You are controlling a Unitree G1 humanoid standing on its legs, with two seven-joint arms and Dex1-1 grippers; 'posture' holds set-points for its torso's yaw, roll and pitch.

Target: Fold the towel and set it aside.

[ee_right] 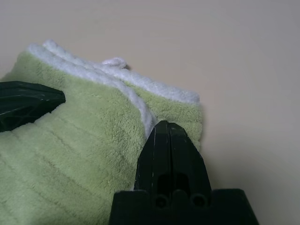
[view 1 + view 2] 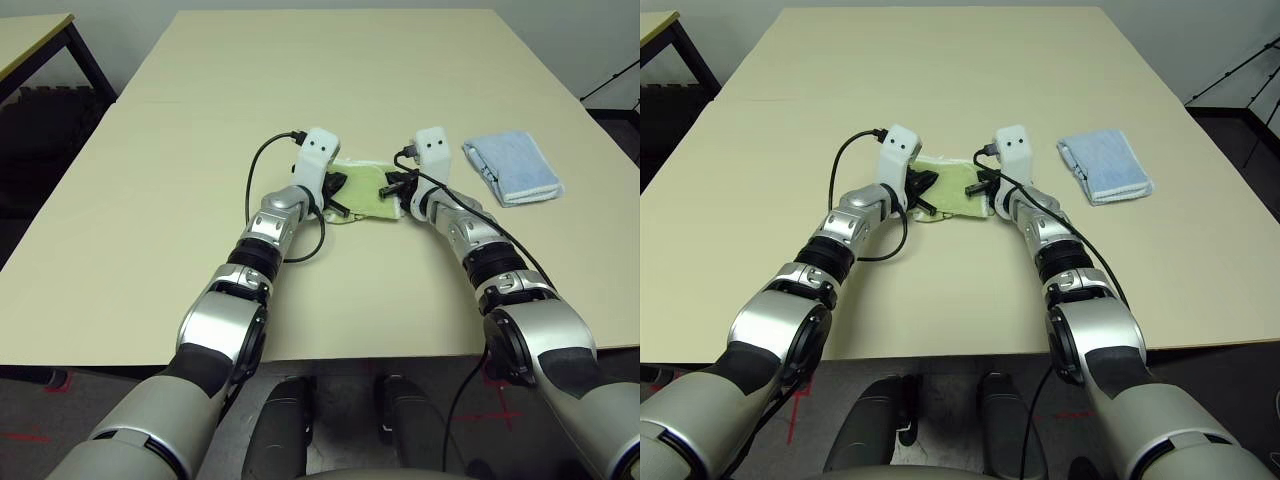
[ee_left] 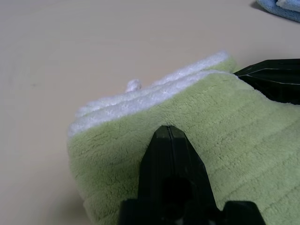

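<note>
Grippers left [image 3: 168,133] and right [image 1: 168,129], fingers pressed together, rest on folded towel [image 2: 365,190].

no readable text, no labels, no brands, no numbers, no signs

Bare table [image 2: 300,90] all round; blue cloth [image 2: 512,168] rightward.

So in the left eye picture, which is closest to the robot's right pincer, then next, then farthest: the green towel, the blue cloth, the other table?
1. Green towel: right at the right pincer.
2. Blue cloth: to its right.
3. Other table: far corner, left side.
</note>
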